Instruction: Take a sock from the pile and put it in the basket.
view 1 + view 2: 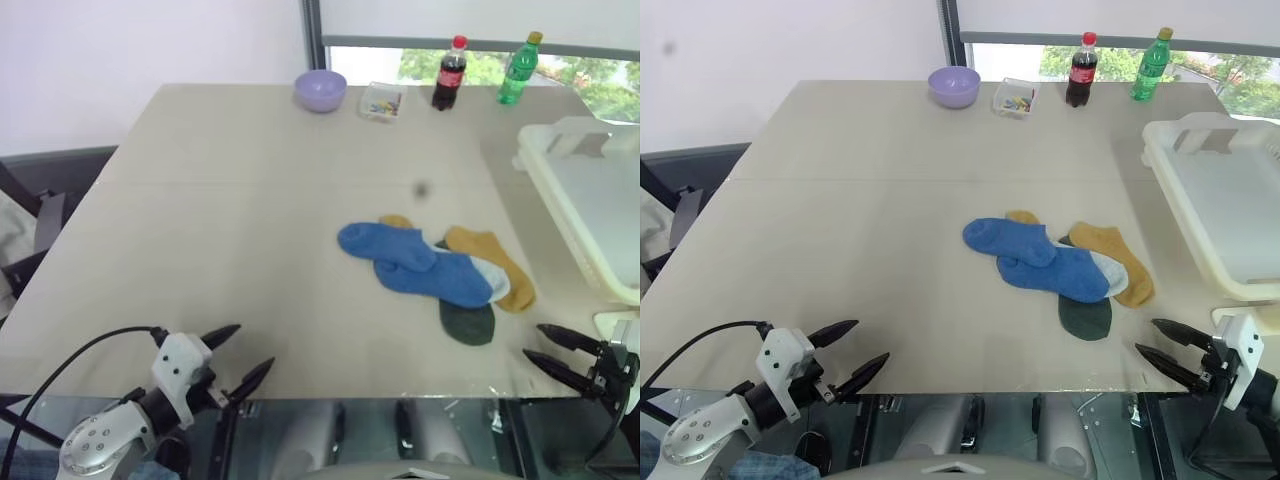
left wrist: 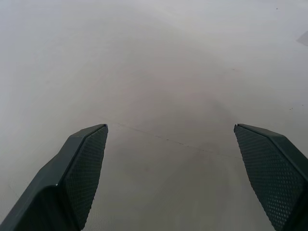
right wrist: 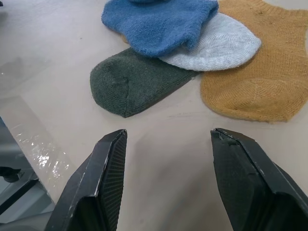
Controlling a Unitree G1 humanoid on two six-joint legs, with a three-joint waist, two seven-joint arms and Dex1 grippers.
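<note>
A beige table [image 1: 840, 200] is seen from above, with the pile [image 1: 1060, 265] of ankle socks lying right of centre, towards the near edge. Two royal-blue socks overlap on top; the sock [image 1: 1055, 272] nearer the robot is draped over a light grey sock [image 1: 1115, 275], a dark green sock [image 1: 1085, 318] and a mustard-yellow sock [image 1: 1120, 258]. The cream-white basket [image 1: 1200, 140] stands at the table's right edge, just beside the pile but not touching it.

The left gripper [image 1: 852, 352] is held over the near left edge of the table, well apart from the pile, with its fingers spread wide and nothing between them. The right gripper [image 1: 1160, 342] is held at the near right edge, near the dark green sock, with its fingers parted and empty. No sock has been lifted yet.

The reach is judged to be the step in hand, and the right gripper is the better placed for it. The blue sock would best be pinched at its free upper layer, clear of the grey one beneath, so that only one sock is carried. A lift high enough to clear the basket's thick rim would then be needed.

In the right wrist view, the knit of the socks and their layering are shown closely: blue over grey, grey over green and mustard. In the head views, the basket is shown, along with a lilac bowl [image 1: 954, 86], a small clear tray [image 1: 1015, 99], a cola bottle [image 1: 1080, 70] and a green bottle [image 1: 1149, 65] at the far edge. In the left wrist view, bare tabletop lies between the spread fingers [image 2: 79, 173].
</note>
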